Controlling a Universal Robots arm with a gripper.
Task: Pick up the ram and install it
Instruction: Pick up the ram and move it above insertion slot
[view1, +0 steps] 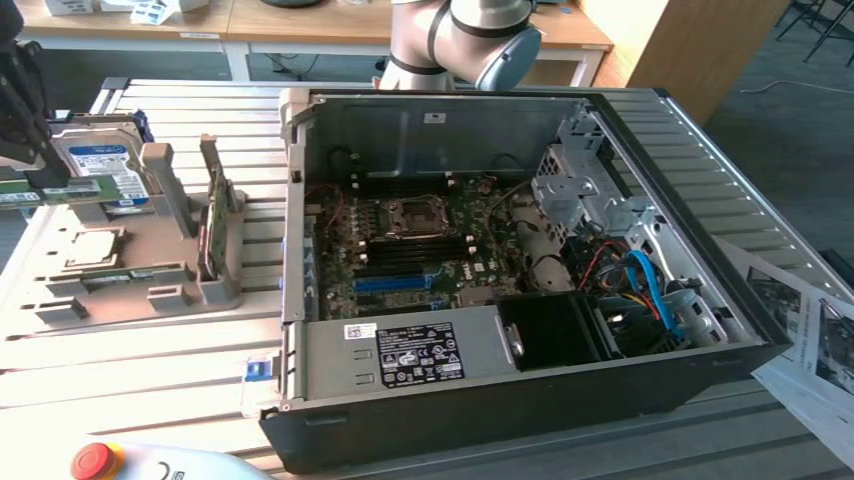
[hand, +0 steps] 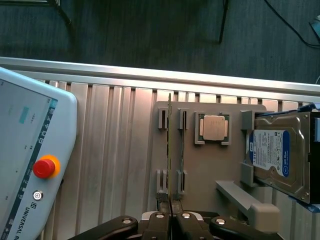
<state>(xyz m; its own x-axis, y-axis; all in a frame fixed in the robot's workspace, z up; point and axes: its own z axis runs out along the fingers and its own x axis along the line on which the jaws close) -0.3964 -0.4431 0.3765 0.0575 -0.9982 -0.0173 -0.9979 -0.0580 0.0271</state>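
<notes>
My gripper (hand: 171, 220) is shut on the ram (hand: 170, 150), a thin green stick seen edge-on that runs away from the fingertips over the grey holder (hand: 200, 165). At the exterior view's far left, the gripper (view1: 35, 170) holds the ram (view1: 54, 190) lifted above the holder (view1: 120, 270), beside the hard drive. The open computer case (view1: 747, 340) lies to the exterior view's right. Its motherboard with black slots (view1: 420, 255) faces up, well apart from the ram.
The holder also carries a silver hard drive with a blue label (hand: 272, 152), a processor chip (hand: 214, 127) and an upright green card (view1: 214, 225). A teach pendant with a red stop button (hand: 44, 167) lies on the slatted table. Papers (view1: 814, 340) lie beside the case.
</notes>
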